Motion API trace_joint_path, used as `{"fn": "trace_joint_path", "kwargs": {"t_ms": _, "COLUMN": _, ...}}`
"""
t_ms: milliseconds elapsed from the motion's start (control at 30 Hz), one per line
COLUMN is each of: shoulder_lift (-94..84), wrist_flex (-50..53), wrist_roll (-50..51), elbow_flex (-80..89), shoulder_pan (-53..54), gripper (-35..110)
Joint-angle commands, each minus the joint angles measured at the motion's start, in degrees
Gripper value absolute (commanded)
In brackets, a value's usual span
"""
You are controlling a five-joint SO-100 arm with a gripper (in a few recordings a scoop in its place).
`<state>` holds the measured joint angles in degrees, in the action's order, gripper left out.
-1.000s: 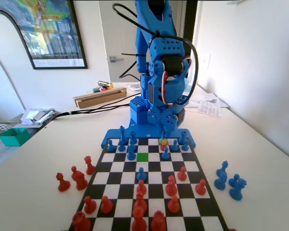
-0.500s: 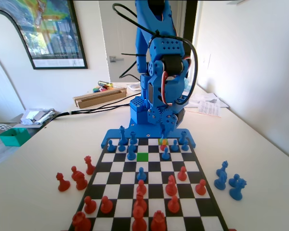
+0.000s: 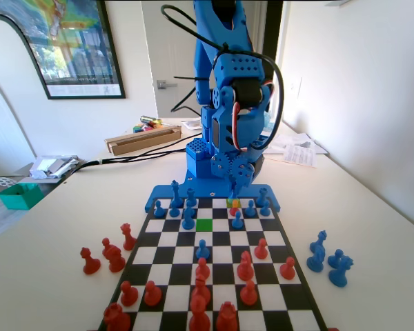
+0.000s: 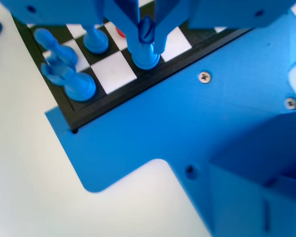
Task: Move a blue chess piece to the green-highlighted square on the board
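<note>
White walls and a pale table [image 3: 48,289] surround our claw, which we see lowered over the far row of the board [image 3: 214,272], just in front of the arm's base. On the wall up and to the left of the claw in the fixed view hangs a framed poster [image 3: 72,45], and behind it to the left lies a long cardboard box [image 3: 143,138]. Nearer to that camera than the claw, red pieces [image 3: 201,272] crowd the board's near half, and to the right, off the board, stand spare blue pieces [image 3: 329,258]. The green-highlighted square [image 3: 204,224] lies one row nearer the camera and slightly left of the claw, bare. In the wrist view our gripper [image 4: 147,30] has its two jaws drawn in on either side of the upper stem of the blue chess piece [image 4: 146,52], clamping it, while the piece's round base sits on a dark square at the board's edge directly beneath. Left of the claw there stand other blue pieces [image 4: 71,74].
</note>
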<state>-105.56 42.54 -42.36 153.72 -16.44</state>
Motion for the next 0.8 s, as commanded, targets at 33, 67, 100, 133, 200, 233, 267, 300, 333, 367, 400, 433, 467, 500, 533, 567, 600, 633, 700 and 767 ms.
{"fn": "trace_joint_path", "kwargs": {"t_ms": 33, "shoulder_lift": -6.06, "wrist_flex": 7.03, "wrist_roll": -2.72, "elbow_flex": -4.57, "shoulder_pan": 1.14, "gripper": 1}}
{"fn": "trace_joint_path", "kwargs": {"t_ms": 67, "shoulder_lift": -6.68, "wrist_flex": 8.17, "wrist_roll": -3.08, "elbow_flex": -5.19, "shoulder_pan": 1.58, "gripper": 1}}
{"fn": "trace_joint_path", "kwargs": {"t_ms": 100, "shoulder_lift": -7.21, "wrist_flex": 9.23, "wrist_roll": -3.43, "elbow_flex": -5.89, "shoulder_pan": 2.2, "gripper": 1}}
{"fn": "trace_joint_path", "kwargs": {"t_ms": 133, "shoulder_lift": -7.65, "wrist_flex": 10.55, "wrist_roll": -3.69, "elbow_flex": -6.68, "shoulder_pan": 2.9, "gripper": 1}}
{"fn": "trace_joint_path", "kwargs": {"t_ms": 200, "shoulder_lift": -8.44, "wrist_flex": 13.18, "wrist_roll": -4.75, "elbow_flex": -8.53, "shoulder_pan": 4.75, "gripper": 1}}
{"fn": "trace_joint_path", "kwargs": {"t_ms": 233, "shoulder_lift": -8.79, "wrist_flex": 14.24, "wrist_roll": -5.36, "elbow_flex": -9.49, "shoulder_pan": 5.98, "gripper": 1}}
{"fn": "trace_joint_path", "kwargs": {"t_ms": 267, "shoulder_lift": -8.96, "wrist_flex": 15.12, "wrist_roll": -5.98, "elbow_flex": -10.46, "shoulder_pan": 7.38, "gripper": 1}}
{"fn": "trace_joint_path", "kwargs": {"t_ms": 300, "shoulder_lift": -8.96, "wrist_flex": 16.0, "wrist_roll": -6.42, "elbow_flex": -11.69, "shoulder_pan": 8.88, "gripper": 1}}
{"fn": "trace_joint_path", "kwargs": {"t_ms": 333, "shoulder_lift": -8.96, "wrist_flex": 16.79, "wrist_roll": -6.86, "elbow_flex": -12.92, "shoulder_pan": 10.28, "gripper": 1}}
{"fn": "trace_joint_path", "kwargs": {"t_ms": 367, "shoulder_lift": -8.88, "wrist_flex": 17.31, "wrist_roll": -7.47, "elbow_flex": -14.06, "shoulder_pan": 11.69, "gripper": 1}}
{"fn": "trace_joint_path", "kwargs": {"t_ms": 400, "shoulder_lift": -8.53, "wrist_flex": 17.67, "wrist_roll": -7.91, "elbow_flex": -15.29, "shoulder_pan": 13.01, "gripper": 1}}
{"fn": "trace_joint_path", "kwargs": {"t_ms": 433, "shoulder_lift": -7.91, "wrist_flex": 17.93, "wrist_roll": -8.26, "elbow_flex": -16.52, "shoulder_pan": 13.97, "gripper": 1}}
{"fn": "trace_joint_path", "kwargs": {"t_ms": 467, "shoulder_lift": -7.12, "wrist_flex": 18.02, "wrist_roll": -8.53, "elbow_flex": -17.58, "shoulder_pan": 14.77, "gripper": 1}}
{"fn": "trace_joint_path", "kwargs": {"t_ms": 500, "shoulder_lift": -6.33, "wrist_flex": 18.02, "wrist_roll": -8.7, "elbow_flex": -18.37, "shoulder_pan": 15.38, "gripper": 1}}
{"fn": "trace_joint_path", "kwargs": {"t_ms": 533, "shoulder_lift": -5.45, "wrist_flex": 17.75, "wrist_roll": -8.79, "elbow_flex": -19.25, "shoulder_pan": 15.82, "gripper": 1}}
{"fn": "trace_joint_path", "kwargs": {"t_ms": 567, "shoulder_lift": -4.22, "wrist_flex": 17.31, "wrist_roll": -8.88, "elbow_flex": -20.13, "shoulder_pan": 16.35, "gripper": 1}}
{"fn": "trace_joint_path", "kwargs": {"t_ms": 600, "shoulder_lift": -2.9, "wrist_flex": 16.88, "wrist_roll": -8.96, "elbow_flex": -20.92, "shoulder_pan": 16.7, "gripper": 1}}
{"fn": "trace_joint_path", "kwargs": {"t_ms": 633, "shoulder_lift": -1.49, "wrist_flex": 16.26, "wrist_roll": -8.96, "elbow_flex": -21.62, "shoulder_pan": 17.14, "gripper": 1}}
{"fn": "trace_joint_path", "kwargs": {"t_ms": 700, "shoulder_lift": 1.76, "wrist_flex": 15.12, "wrist_roll": -9.05, "elbow_flex": -23.2, "shoulder_pan": 18.02, "gripper": 1}}
{"fn": "trace_joint_path", "kwargs": {"t_ms": 767, "shoulder_lift": 5.19, "wrist_flex": 13.45, "wrist_roll": -8.88, "elbow_flex": -24.79, "shoulder_pan": 19.42, "gripper": 1}}
